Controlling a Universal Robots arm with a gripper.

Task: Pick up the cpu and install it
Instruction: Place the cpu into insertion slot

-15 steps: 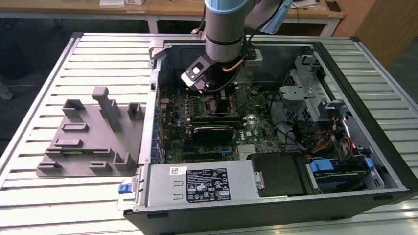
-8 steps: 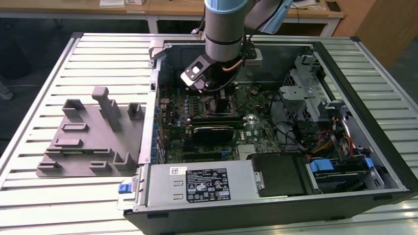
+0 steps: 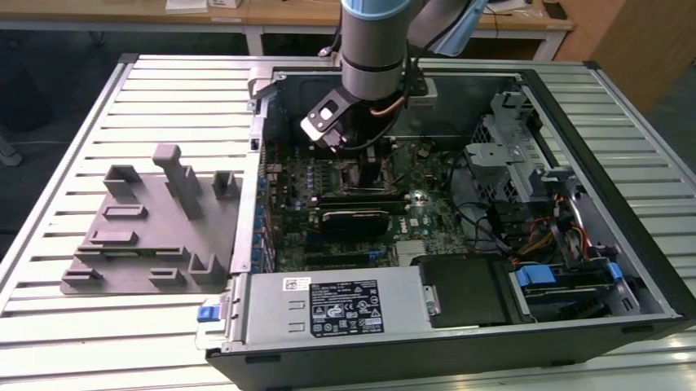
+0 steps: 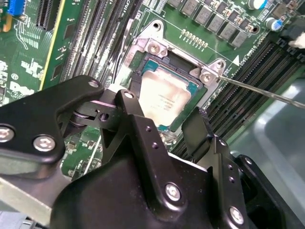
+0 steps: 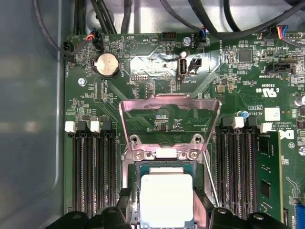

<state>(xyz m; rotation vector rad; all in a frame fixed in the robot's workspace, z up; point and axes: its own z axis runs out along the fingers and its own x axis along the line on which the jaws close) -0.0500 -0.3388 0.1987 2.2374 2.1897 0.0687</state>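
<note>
The cpu [image 4: 164, 98] [image 5: 167, 198], a flat square chip with a silver-grey top plate, lies level in the motherboard socket [image 4: 143, 47]. My gripper [image 4: 164, 112] [image 5: 167, 210] straddles it, one black finger by each of two opposite edges, open above the cpu. In the exterior view the gripper [image 3: 364, 151] reaches down into the open computer case [image 3: 609, 106] near its back wall. There the cpu is hidden beneath the wrist.
The socket's metal load plate [image 5: 169, 102] stands flipped up, and its thin lever rod [image 4: 267, 93] sticks out sideways. Memory slots [image 5: 93, 171] flank the socket. A black block [image 3: 354, 216], the power supply [image 3: 326, 305] and drive bays [image 3: 511, 163] fill the case. A grey fixture [image 3: 152, 236] sits at the exterior view's left.
</note>
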